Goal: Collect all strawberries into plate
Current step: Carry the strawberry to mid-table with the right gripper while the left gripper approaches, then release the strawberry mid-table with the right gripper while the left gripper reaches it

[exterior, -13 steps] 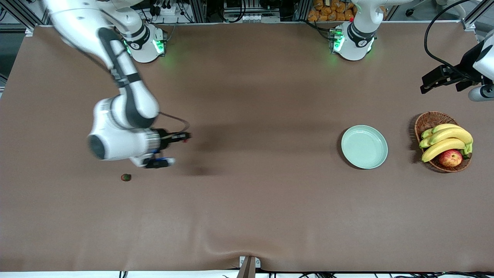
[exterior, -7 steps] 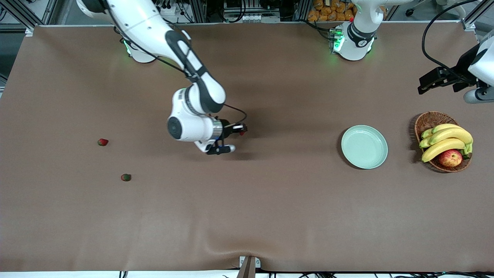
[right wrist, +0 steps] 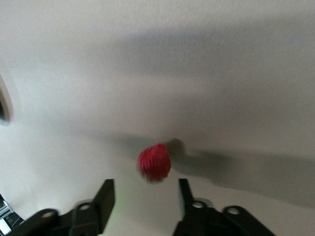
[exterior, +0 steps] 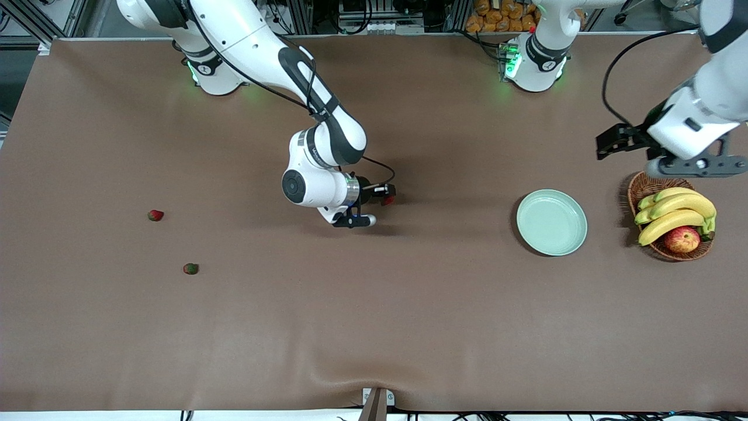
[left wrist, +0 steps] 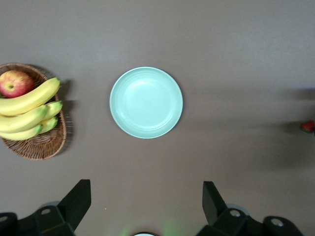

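My right gripper (exterior: pixel 385 193) is low over the middle of the table, its fingers (right wrist: pixel 106 192) open. One strawberry (right wrist: pixel 154 162) sits just past the fingertips, blurred and free of them; it also shows at the gripper's tip (exterior: pixel 388 200). I cannot tell whether it touches the table. Two more strawberries (exterior: pixel 155 215) (exterior: pixel 190 268) lie toward the right arm's end. The mint-green plate (exterior: pixel 551 222) is bare, toward the left arm's end. My left gripper (exterior: pixel 612 142) hangs open and empty over the table beside the basket; its wrist view looks down on the plate (left wrist: pixel 146 102).
A wicker basket (exterior: pixel 647 181) holding bananas (exterior: pixel 678 213) and a red-yellow apple (exterior: pixel 682 239) stands beside the plate at the left arm's end. Brown cloth covers the table, with a long bare stretch between my right gripper and the plate.
My right arm swept from the right arm's end toward the plate with a strawberry, then its jaws opened and the berry left them. My left arm came down toward the basket.
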Tool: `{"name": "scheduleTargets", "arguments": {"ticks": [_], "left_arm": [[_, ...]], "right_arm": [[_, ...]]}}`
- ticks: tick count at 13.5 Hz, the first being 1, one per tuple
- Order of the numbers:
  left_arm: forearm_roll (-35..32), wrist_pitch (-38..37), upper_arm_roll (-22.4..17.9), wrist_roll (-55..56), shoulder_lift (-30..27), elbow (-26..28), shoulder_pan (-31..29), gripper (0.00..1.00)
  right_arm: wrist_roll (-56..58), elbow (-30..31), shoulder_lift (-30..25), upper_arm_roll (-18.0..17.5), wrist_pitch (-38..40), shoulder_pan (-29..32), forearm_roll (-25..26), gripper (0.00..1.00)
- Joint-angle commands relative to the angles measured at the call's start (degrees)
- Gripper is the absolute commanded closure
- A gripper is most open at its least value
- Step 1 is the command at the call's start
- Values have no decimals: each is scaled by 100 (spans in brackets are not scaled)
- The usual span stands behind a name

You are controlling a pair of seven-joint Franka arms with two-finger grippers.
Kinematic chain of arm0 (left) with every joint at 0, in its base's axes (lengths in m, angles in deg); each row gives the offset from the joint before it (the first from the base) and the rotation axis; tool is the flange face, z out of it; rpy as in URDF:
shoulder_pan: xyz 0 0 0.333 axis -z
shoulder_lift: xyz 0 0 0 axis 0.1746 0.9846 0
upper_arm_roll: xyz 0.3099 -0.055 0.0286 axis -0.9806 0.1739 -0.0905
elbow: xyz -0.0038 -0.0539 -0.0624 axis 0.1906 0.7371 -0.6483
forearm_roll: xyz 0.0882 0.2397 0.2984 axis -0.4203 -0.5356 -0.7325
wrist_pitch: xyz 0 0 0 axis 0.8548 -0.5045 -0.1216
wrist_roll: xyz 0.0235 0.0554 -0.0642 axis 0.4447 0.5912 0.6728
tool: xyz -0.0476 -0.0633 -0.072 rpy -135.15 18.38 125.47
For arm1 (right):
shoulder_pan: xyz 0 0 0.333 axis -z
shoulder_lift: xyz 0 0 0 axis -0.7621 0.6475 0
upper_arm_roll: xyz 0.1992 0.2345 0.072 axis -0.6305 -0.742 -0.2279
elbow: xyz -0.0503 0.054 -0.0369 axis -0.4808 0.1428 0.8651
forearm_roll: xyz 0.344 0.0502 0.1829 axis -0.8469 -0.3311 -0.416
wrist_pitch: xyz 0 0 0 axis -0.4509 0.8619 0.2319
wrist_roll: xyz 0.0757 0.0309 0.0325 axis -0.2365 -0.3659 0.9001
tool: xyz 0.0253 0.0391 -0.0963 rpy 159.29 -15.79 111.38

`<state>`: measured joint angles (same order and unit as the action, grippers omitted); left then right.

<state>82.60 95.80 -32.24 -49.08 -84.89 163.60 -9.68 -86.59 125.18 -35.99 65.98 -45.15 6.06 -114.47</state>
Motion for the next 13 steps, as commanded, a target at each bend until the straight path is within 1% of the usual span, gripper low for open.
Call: {"name": "scheduleTargets", "arguments": {"ticks": [1, 3, 6, 7, 8, 10, 11, 13], "left_arm": [[123, 293, 243, 44, 227, -11, 15, 0], [132, 530, 532, 140, 446, -37, 33, 0], [132, 1144, 1269, 649, 1087, -46, 59, 0], [115, 1434, 1437, 964, 1359, -55, 181, 0], [89, 1767, 1474, 1289, 1588, -55, 400, 0], [44, 2340, 1457, 2201, 2115, -133, 1102, 0], [-34, 2525, 1430, 2833, 2483, -343, 1445, 0], [-612, 2641, 1421, 3898, 3195, -800, 1999, 0]], "right_arm": [[245, -89, -49, 57, 115, 130, -21, 0], [299, -80, -155, 206, 421, 271, 180, 0], [867, -19, -286, 794, 634, 525, 1101, 0], [1018, 51, -348, 926, 765, 692, 1374, 0], [1046, 60, -401, 1084, 931, 894, 1638, 0], [1037, 104, -453, 1243, 1265, 1333, 2078, 0], [1046, 148, -550, 1287, 1510, 1605, 2202, 0], [1238, 113, -551, 1323, 1671, 2063, 2675, 0]]}}
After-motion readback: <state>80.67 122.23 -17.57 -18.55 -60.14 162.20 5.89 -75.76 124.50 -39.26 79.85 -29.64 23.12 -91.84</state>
